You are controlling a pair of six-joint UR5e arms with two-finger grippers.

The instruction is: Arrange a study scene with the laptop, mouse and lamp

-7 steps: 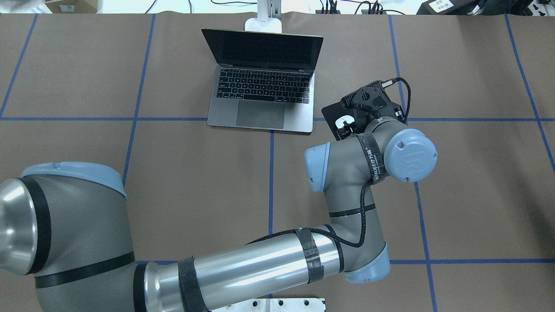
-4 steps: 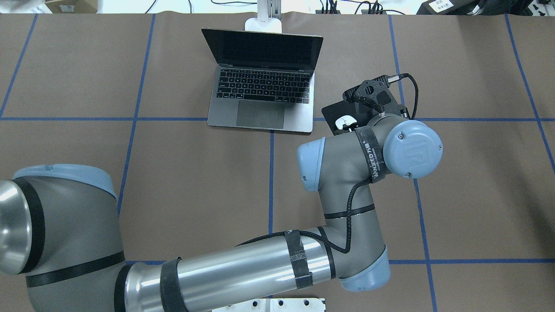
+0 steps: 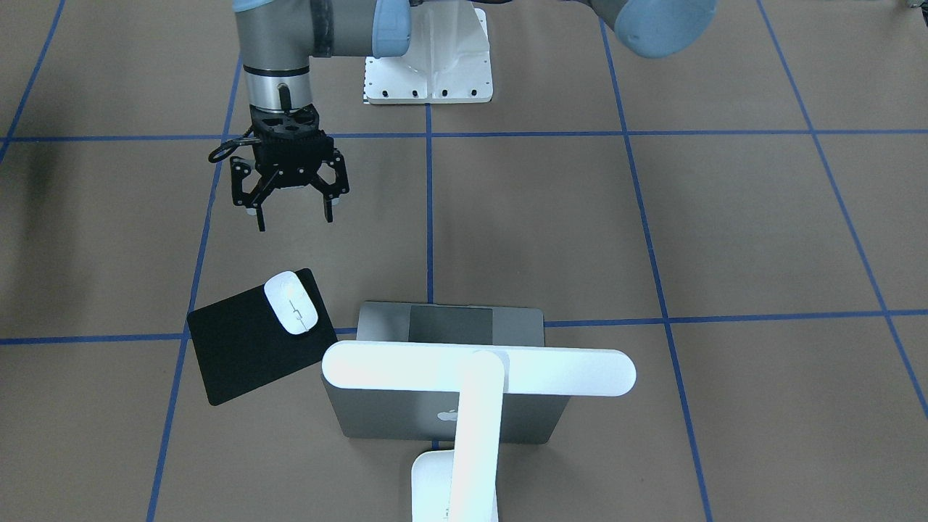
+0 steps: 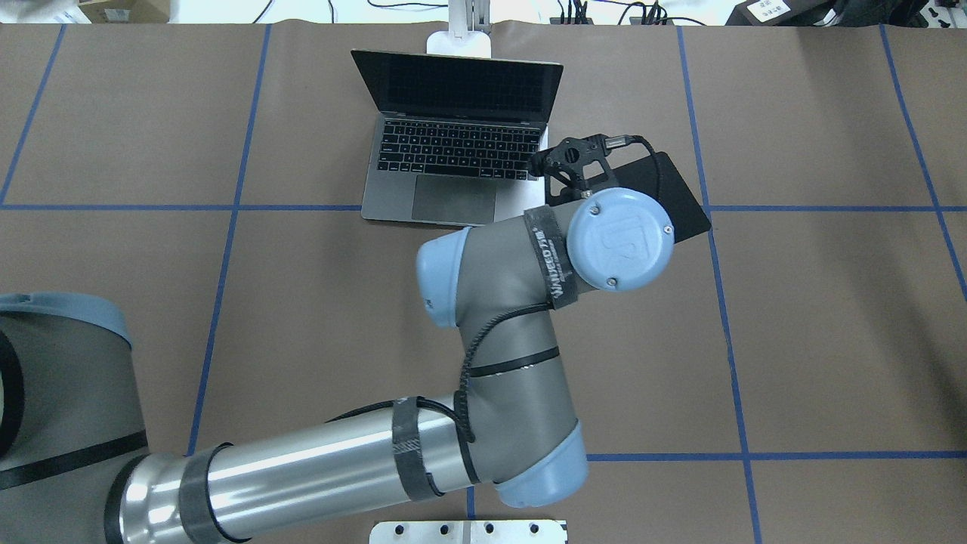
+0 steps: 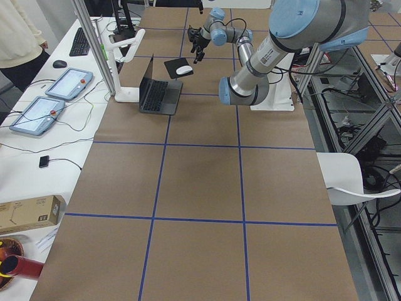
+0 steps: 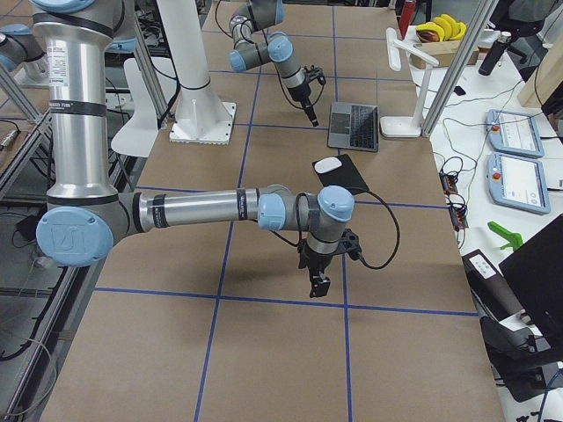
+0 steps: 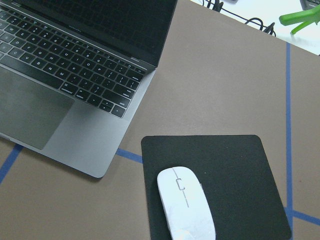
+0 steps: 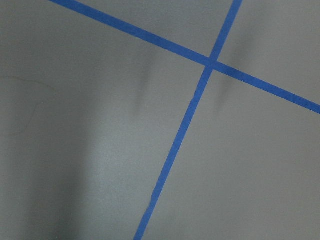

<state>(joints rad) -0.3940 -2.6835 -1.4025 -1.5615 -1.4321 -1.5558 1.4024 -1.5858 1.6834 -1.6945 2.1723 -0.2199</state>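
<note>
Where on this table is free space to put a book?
The table is bare and wide beside the laptop on the robot's left. Crowded: pad with mouse on the other side, left gripper close by, lamp over the lid.

Open laptop (image 4: 461,147), mouse (image 3: 291,312) beside, lamp (image 3: 478,369) behind

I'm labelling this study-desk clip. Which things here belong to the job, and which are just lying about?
Job: laptop, mouse, lamp, left pincer (open).
Lying about: black pad under the mouse, white pedestal, side-bench keyboard, bananas.
</note>
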